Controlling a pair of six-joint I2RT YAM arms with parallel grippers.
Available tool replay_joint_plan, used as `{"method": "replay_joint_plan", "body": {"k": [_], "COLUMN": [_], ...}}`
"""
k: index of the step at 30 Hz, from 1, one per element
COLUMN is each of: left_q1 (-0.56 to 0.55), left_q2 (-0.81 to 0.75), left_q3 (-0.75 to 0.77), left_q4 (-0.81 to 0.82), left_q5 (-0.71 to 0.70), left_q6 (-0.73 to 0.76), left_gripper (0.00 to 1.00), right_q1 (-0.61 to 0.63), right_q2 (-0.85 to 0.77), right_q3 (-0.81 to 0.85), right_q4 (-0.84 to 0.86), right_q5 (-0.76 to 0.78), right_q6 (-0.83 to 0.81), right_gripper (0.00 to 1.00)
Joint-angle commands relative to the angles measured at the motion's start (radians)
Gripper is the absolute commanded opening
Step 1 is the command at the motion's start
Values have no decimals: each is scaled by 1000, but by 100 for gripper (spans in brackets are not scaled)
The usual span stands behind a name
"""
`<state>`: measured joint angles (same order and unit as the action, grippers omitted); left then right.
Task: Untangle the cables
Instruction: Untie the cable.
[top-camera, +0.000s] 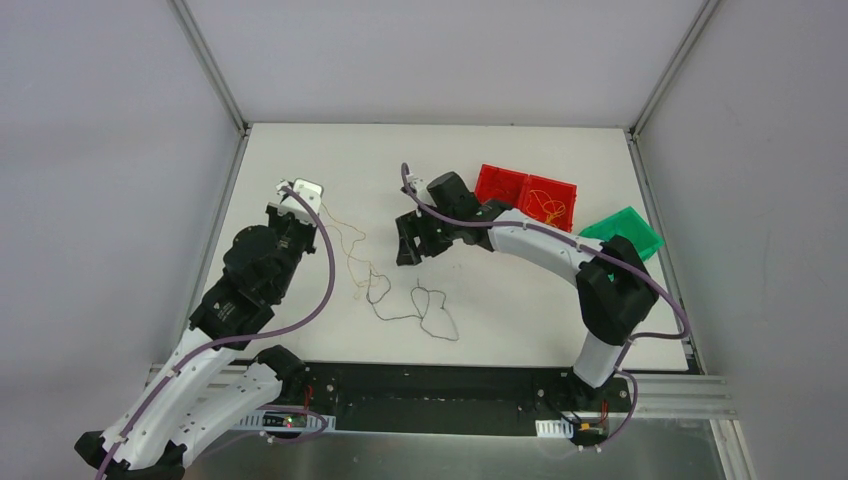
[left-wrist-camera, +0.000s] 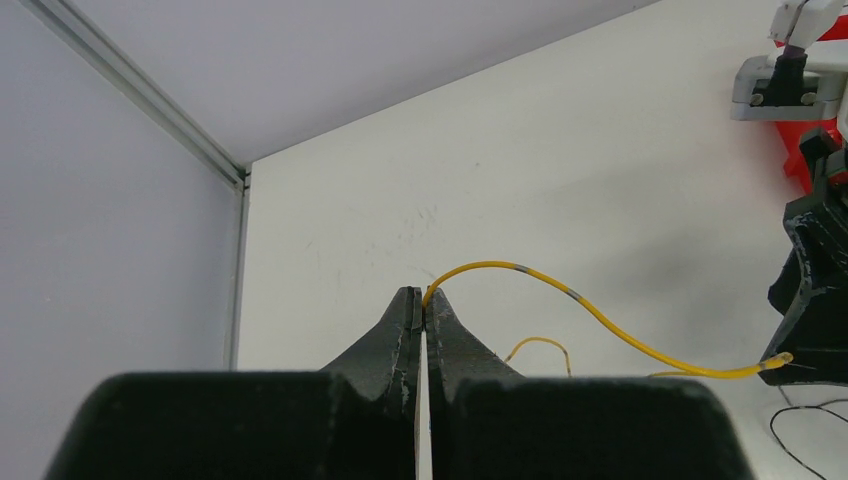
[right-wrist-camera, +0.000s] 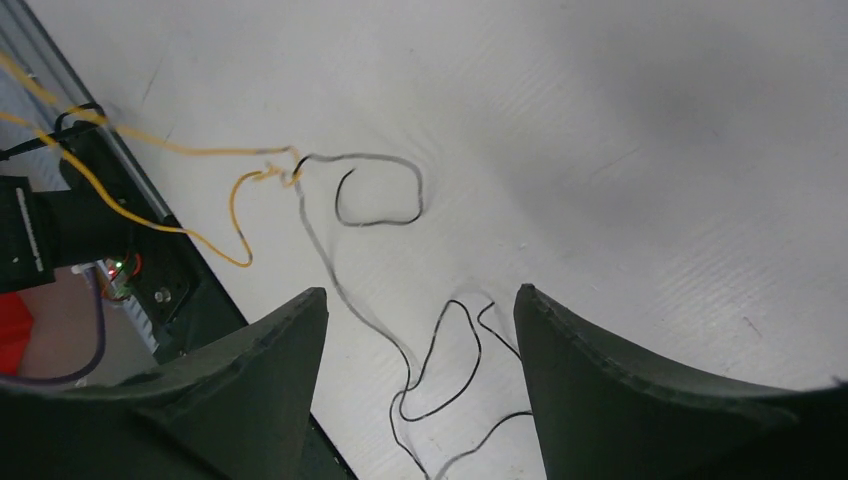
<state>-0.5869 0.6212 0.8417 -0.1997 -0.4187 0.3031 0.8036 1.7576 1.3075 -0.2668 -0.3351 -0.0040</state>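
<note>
yellow cable (left-wrist-camera: 560, 288) end hidden between left fingers (left-wrist-camera: 395, 335), black cable (right-wrist-camera: 455, 303) cut by lower picture edge

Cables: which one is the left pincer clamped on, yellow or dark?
The yellow cable: it is pinched at the tips of the shut left pincer. The dark cable lies loose beneath the open right pincer.

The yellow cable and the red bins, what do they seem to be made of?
The yellow cable looks like thin wire in smooth plastic insulation: it bends in a free arc, with two grey bands. The red bins are probably rigid moulded plastic: even bright colour, straight thin walls; their finish is too small to judge.
</note>
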Motion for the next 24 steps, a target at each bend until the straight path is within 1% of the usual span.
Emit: {"method": "replay_joint_plan", "body": {"k": [1,3,7,11,15,17,20,24], "left_q1": [12,12,12,12,12,12,12,12], "left_q2": [-10,-9,-7,-9,-15,-19,-24,-25], "left_q3": [-7,-8,-6,-5,0,1,9,26], "left_q4": [32,31,31,32,32,32,31,30], "left_q5": [20,23,27,27,9,0,-9,2], "left_q6": [8,8,5,4,4,5,3,-7], "left_gripper": [0,0,0,0,0,0,0,0], "right_q1": [14,42,97,136,144,142,152,191], "right_q2": [-18,-34,-71,-103,-126,-140,-159,-246], "right_q3": [47,34,-35,-162,-282,-323,-358,-481], "right_q4": [53,49,82,243,438,507,552,673], "right_q5": [-165,-167,-94,20,134,151,144,193], "right_q6": [1,31,75,159,254,274,277,278], "right_gripper": [72,72,72,74,74,74,74,75]}}
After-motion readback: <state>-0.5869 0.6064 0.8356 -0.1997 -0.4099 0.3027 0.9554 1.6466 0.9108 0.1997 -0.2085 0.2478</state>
